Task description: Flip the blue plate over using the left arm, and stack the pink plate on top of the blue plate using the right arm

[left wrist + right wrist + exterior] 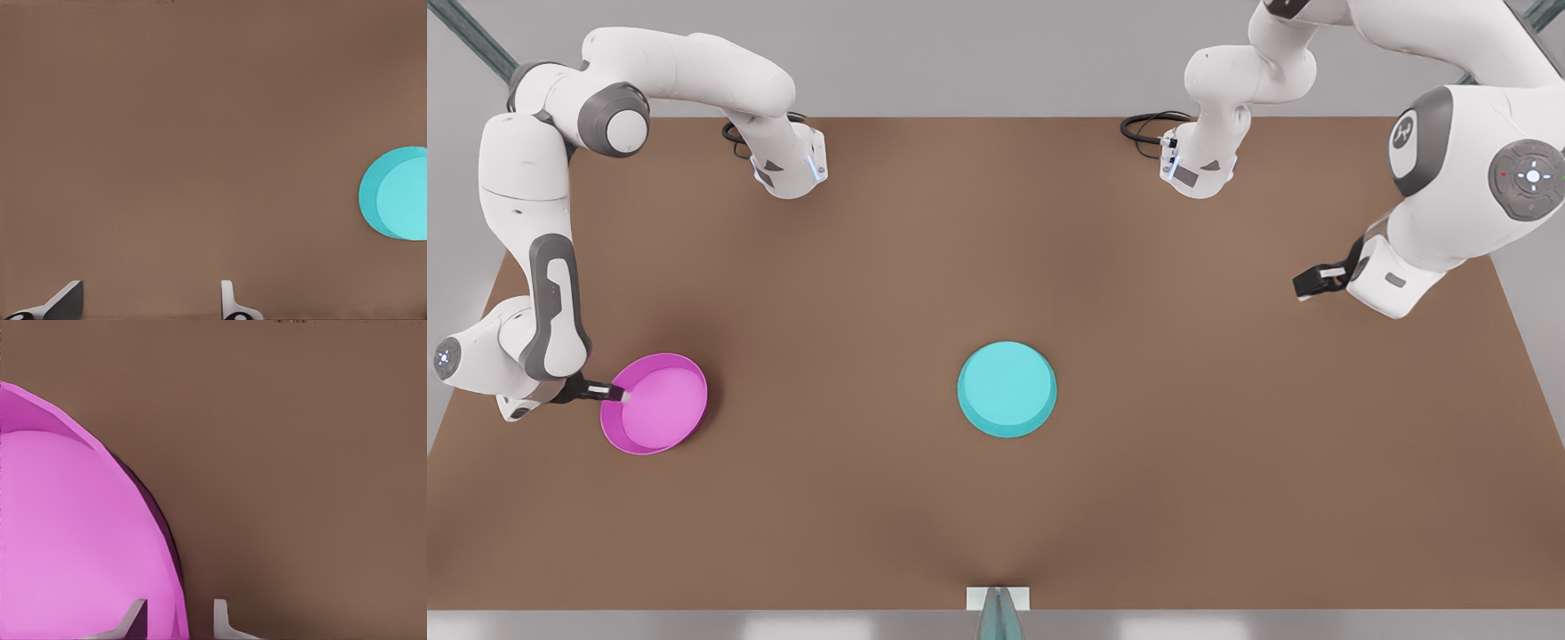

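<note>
Plates are well apart, only one on your brown counter point(996, 498). Your right pincer point(618, 392) holds the round magenta plate up by its rim. Your left pincer point(1303, 286) hangs released, far from the upside-down turquoise plate point(1007, 388) at centre.

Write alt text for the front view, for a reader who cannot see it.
On the front view's left, the right gripper holds up by the rim a shallow round magenta-pink plate, one finger inside and one outside. A shallow round turquoise plate lies bottom-up at the centre of the brown table, and the left gripper hovers open on the front view's right.
</note>
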Controlling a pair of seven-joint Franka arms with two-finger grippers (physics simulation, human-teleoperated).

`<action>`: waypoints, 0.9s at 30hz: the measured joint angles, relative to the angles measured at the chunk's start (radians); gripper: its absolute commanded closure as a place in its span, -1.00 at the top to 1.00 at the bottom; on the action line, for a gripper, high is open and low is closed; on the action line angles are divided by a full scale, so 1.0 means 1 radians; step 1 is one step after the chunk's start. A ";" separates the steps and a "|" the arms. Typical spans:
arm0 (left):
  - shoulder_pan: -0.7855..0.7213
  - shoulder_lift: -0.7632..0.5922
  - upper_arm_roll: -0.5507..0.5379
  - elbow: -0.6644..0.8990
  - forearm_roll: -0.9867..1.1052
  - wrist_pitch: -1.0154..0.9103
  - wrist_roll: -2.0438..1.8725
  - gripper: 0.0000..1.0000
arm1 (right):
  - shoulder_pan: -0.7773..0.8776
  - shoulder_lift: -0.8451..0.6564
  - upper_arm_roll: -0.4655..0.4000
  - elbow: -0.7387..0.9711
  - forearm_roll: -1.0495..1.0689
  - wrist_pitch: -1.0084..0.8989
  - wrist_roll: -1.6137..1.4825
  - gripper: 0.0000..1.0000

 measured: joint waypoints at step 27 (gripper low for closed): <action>-0.006 0.015 -0.009 0.014 -0.008 0.005 0.132 1.00 | 0.276 -0.077 0.288 0.059 0.109 -0.308 0.105 -0.57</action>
